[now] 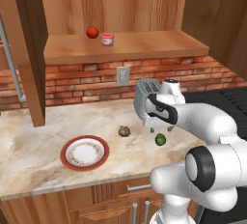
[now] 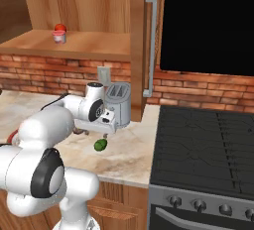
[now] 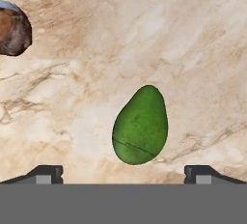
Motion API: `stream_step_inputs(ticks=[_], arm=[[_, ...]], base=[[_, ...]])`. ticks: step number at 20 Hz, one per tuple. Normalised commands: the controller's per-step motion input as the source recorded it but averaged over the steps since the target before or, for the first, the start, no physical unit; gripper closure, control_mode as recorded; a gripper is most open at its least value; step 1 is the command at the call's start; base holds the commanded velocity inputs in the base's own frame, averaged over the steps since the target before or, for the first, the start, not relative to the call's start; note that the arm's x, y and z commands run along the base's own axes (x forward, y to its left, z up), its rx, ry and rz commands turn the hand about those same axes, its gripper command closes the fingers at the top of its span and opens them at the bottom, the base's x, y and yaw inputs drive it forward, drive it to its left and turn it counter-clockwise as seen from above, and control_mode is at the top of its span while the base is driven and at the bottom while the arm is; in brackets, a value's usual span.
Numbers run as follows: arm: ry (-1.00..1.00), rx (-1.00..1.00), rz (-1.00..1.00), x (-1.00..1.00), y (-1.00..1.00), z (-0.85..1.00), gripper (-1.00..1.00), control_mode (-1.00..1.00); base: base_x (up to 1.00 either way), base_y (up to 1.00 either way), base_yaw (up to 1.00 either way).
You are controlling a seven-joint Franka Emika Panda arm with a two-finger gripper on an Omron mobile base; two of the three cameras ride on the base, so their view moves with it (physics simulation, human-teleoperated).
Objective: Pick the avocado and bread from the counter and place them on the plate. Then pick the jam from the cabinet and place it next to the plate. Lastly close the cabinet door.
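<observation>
Avocado (image 3: 140, 126) lies free between spread fingers (image 3: 46, 174).

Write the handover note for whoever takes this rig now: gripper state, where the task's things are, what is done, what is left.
Gripper: open, empty, above the avocado, fingers either side of it.
Avocado and bread: lying apart on the counter.
Plate: on the counter, nothing on it.
Jam: on the cabinet shelf beside a red fruit.
Cabinet door: open.
Done: nothing.
Left: avocado and bread to plate, jam beside plate, close door.
</observation>
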Motion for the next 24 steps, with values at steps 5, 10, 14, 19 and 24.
stream_step_inputs(ticks=[5,10,14,19,24], arm=[[0.03,0.0,0.0,0.24,-0.03,-0.25,-1.0,-1.0],[0.02,0.0,0.0,0.08,-0.02,-0.21,-1.0,-1.0],[0.01,0.0,-0.01,0.0,-0.02,-0.23,-1.0,-1.0],[0.02,0.0,-0.03,0.0,-0.05,-0.25,-1.0,-1.0],[0.0,0.0,-0.03,0.0,-0.03,-0.21,-1.0,-1.0]], base=[[0.0,0.0,0.0],[0.0,0.0,0.0],[0.0,0.0,0.0],[0.0,0.0,0.0],[0.0,0.0,0.0]])
